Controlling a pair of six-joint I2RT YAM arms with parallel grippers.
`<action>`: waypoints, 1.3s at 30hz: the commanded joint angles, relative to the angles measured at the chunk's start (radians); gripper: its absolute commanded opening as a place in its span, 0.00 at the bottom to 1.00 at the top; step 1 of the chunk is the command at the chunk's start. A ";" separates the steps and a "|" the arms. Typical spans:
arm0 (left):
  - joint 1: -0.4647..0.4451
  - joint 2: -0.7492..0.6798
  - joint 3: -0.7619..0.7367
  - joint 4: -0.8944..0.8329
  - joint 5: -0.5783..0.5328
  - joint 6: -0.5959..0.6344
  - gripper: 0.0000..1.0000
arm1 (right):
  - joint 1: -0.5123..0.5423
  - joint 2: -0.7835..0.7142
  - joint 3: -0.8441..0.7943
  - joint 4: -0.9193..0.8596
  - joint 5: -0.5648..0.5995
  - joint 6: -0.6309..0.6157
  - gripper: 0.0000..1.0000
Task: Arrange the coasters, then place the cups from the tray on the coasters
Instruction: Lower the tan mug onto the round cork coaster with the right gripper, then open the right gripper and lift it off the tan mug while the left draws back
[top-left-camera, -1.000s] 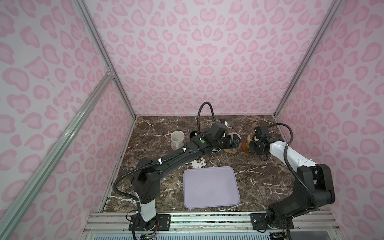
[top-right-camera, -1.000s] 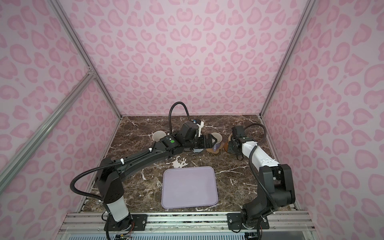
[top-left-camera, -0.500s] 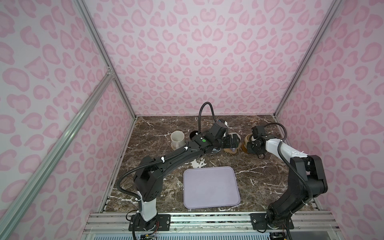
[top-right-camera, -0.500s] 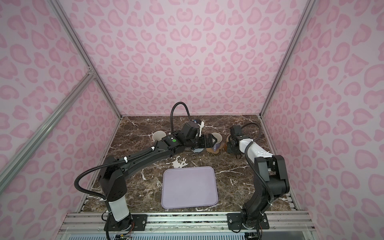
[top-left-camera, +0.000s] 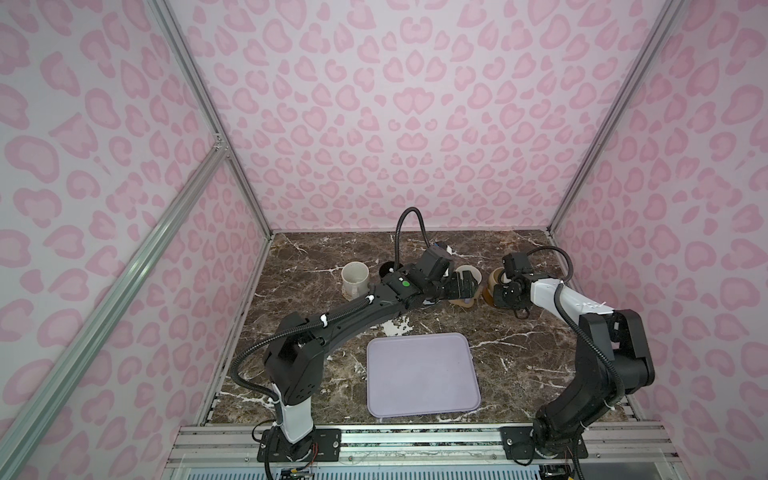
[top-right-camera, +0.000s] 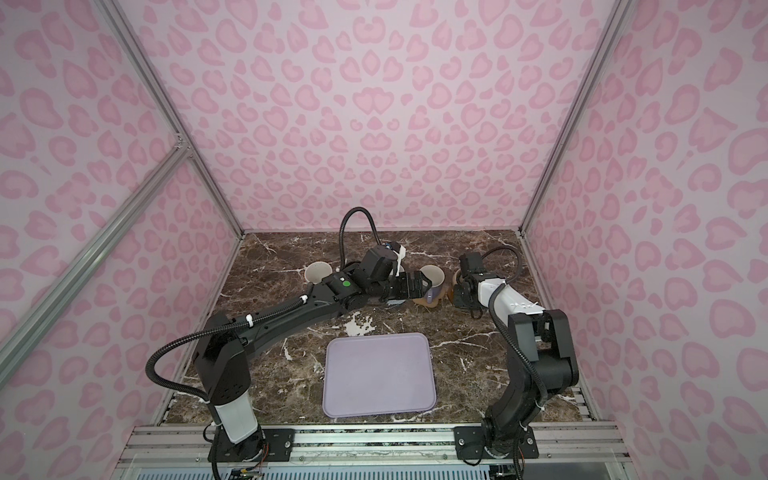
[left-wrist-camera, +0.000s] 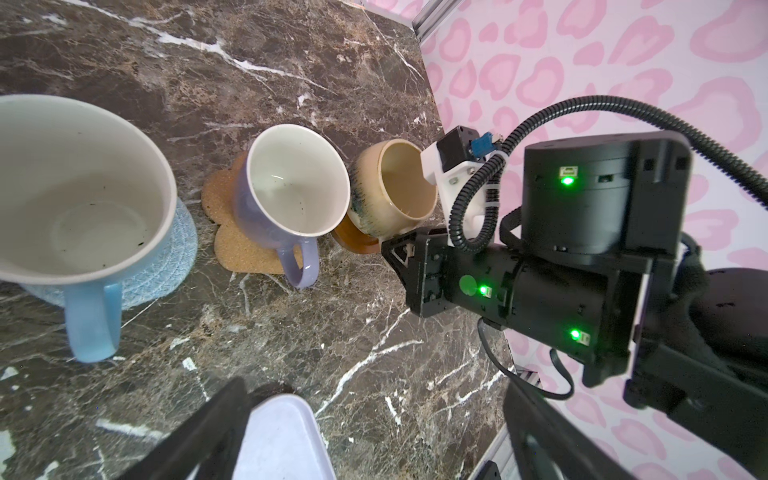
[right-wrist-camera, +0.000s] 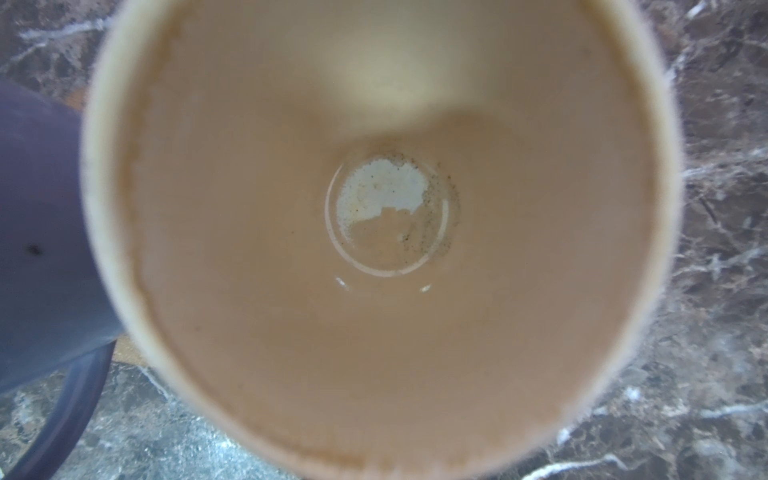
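White ceramic mug (top-left-camera: 355, 276) far left, black mug (top-left-camera: 386, 268) beside it. Light blue handled mug (left-wrist-camera: 79, 208) sits on the grey-blue woven round coaster (left-wrist-camera: 174, 249), and the lavender mug (left-wrist-camera: 291, 195) is on the tan flower-shaped coaster (left-wrist-camera: 245, 249). Left gripper (top-left-camera: 463, 286) is spread wide, empty. Beige-yellow mug (left-wrist-camera: 390, 191) tops the orange-brown disc (left-wrist-camera: 353, 241); the right gripper (left-wrist-camera: 399, 249) is pressed together alongside it, grip hidden. Lavender rectangular tray (top-left-camera: 422, 374) lies in front.

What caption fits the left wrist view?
Blue mug, lavender mug and beige mug sit on coasters beside the right arm.
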 joint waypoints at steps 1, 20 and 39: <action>0.000 -0.020 -0.005 0.037 -0.005 0.001 0.97 | 0.001 -0.008 -0.005 -0.018 0.021 0.013 0.13; 0.001 -0.077 -0.068 0.048 -0.030 -0.004 0.97 | 0.000 -0.044 -0.023 -0.050 0.116 0.036 0.34; 0.163 -0.599 -0.489 -0.007 -0.492 0.156 0.97 | 0.038 -0.500 -0.212 0.163 0.156 0.065 0.88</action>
